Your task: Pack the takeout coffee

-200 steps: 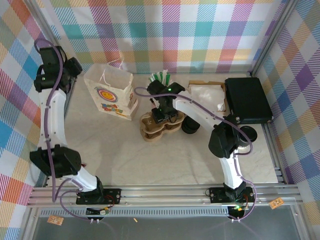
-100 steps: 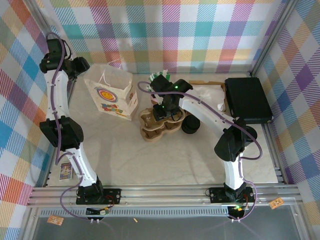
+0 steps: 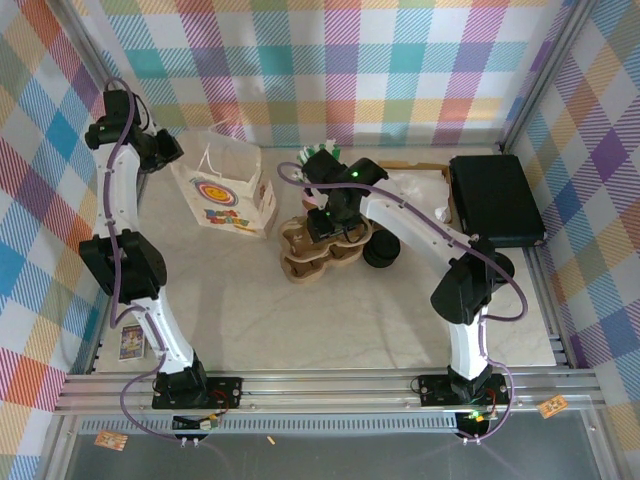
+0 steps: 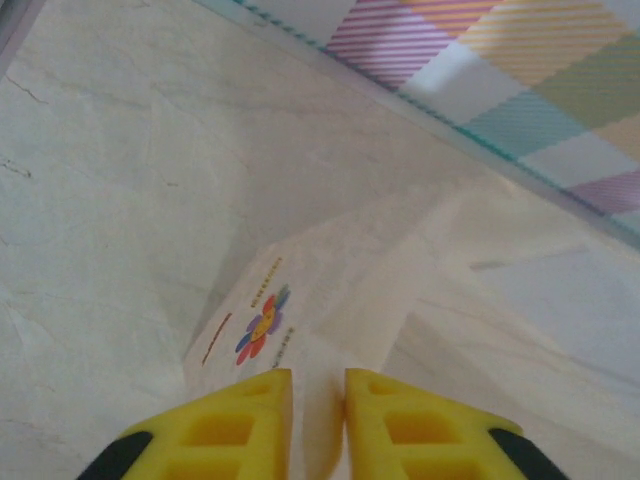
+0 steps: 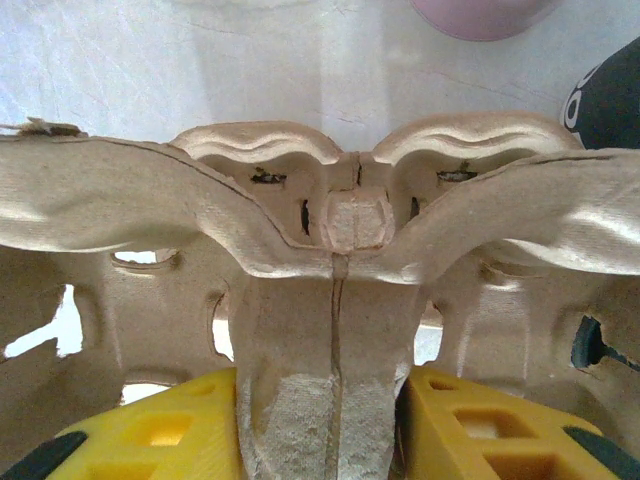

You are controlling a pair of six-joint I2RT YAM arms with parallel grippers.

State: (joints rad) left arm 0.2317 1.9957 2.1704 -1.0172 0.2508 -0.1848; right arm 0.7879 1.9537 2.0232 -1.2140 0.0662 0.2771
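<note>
top view: left gripper (image 3: pixel 174 151) at the far-left edge of the paper bag (image 3: pixel 225 195); right gripper (image 3: pixel 325 226) on the cup carrier (image 3: pixel 300 265); takeout coffee (image 3: pixel 383 254) just right of that gripper, partly hidden under its arm.
left wrist: fingers (image 4: pixel 240 428) almost together, pinching the bag's edge.
right wrist: fingers (image 5: pixel 150 432) clamp the carrier's middle ridge; the coffee's black lid is cut off at the right edge.

Paper bag (image 3: pixel 222 195) lettering: too small, illegible.
</note>
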